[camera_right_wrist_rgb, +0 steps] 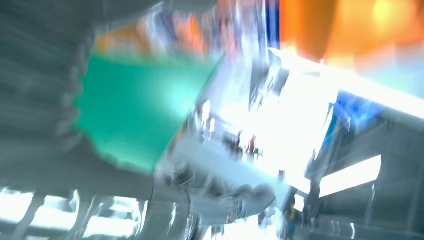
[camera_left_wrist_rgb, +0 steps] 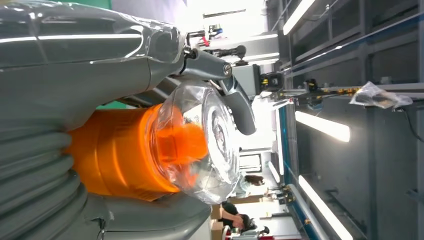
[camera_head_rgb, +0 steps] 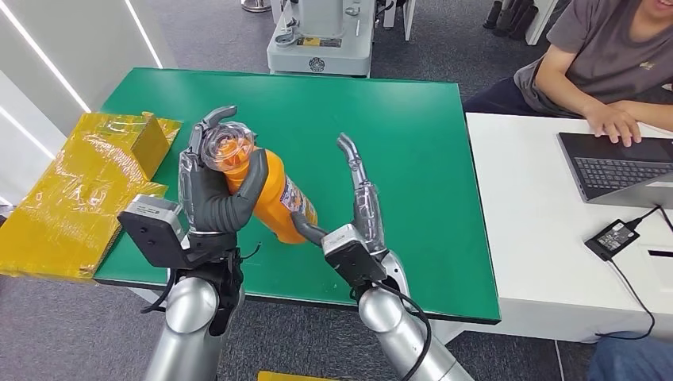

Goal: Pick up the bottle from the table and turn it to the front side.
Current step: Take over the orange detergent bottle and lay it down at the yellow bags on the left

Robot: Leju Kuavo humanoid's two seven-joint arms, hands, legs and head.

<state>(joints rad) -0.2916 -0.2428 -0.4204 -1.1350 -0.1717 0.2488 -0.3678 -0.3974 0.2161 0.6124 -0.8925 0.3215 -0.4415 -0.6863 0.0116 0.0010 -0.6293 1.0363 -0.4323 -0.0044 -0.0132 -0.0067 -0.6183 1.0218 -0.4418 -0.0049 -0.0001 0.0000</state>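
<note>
An orange bottle (camera_head_rgb: 279,200) with a clear cap (camera_head_rgb: 228,149) hangs tilted above the green table (camera_head_rgb: 413,159), cap end toward me. My left hand (camera_head_rgb: 208,198) grips it around the upper part, just under the cap. In the left wrist view the bottle (camera_left_wrist_rgb: 125,155) and its clear cap (camera_left_wrist_rgb: 212,140) sit inside the left hand (camera_left_wrist_rgb: 75,75). My right hand (camera_head_rgb: 357,210) is at the bottle's lower end; its thumb touches the base, and its fingers (camera_head_rgb: 355,171) stretch up, away from the bottle. The right wrist view is blurred, with an orange patch of the bottle (camera_right_wrist_rgb: 350,30).
A box wrapped in yellow tape (camera_head_rgb: 87,190) lies at the green table's left edge. A white table (camera_head_rgb: 524,238) at the right carries a laptop (camera_head_rgb: 619,167) and a power adapter (camera_head_rgb: 613,236), with a person (camera_head_rgb: 603,55) seated there. A machine base (camera_head_rgb: 317,48) stands behind.
</note>
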